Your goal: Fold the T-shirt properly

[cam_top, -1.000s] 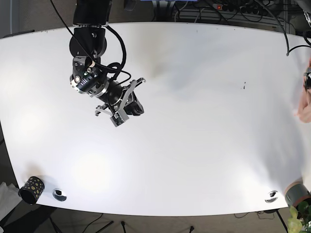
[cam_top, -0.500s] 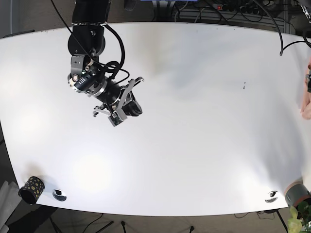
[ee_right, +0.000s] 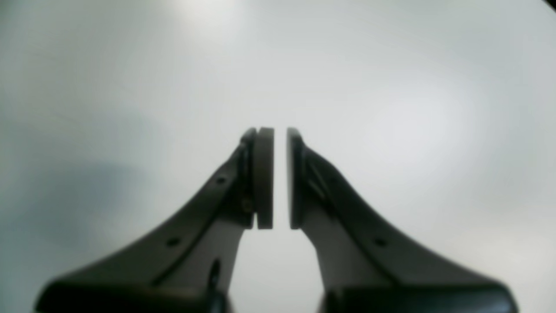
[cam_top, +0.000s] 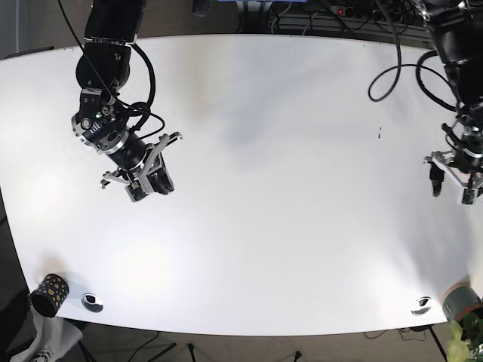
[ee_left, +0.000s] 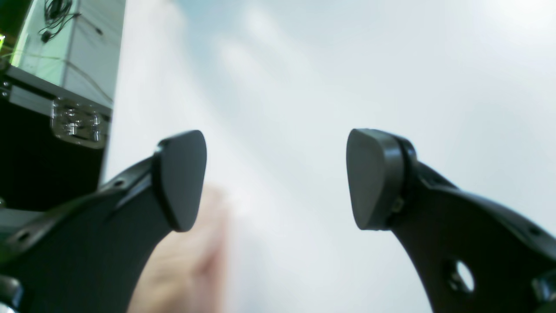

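1. Across the wide white tabletop (cam_top: 287,188), no T-shirt is plainly to be seen; the garment's whereabouts cannot be told from these pictures.
2. Since a second ago, the right gripper (cam_top: 143,175), black and metal with a camera at the wrist, has been carried toward the left side of the base view, nearer the table's edge.
3. Its dark pads (ee_right: 264,178) are seen in the right wrist view drawn almost together, with only a thin slit between, and nothing is held.
4. The left gripper (cam_top: 453,179), absent from the earlier base pictures, has been brought in over the base view's right edge; its dark fingers (ee_left: 180,178) are spread wide and nothing is held.
5. A blurred skin-toned shape (ee_left: 186,261) is seen low in the left wrist view; what it is cannot be told.
6. Both arms are judged to be drawing back.
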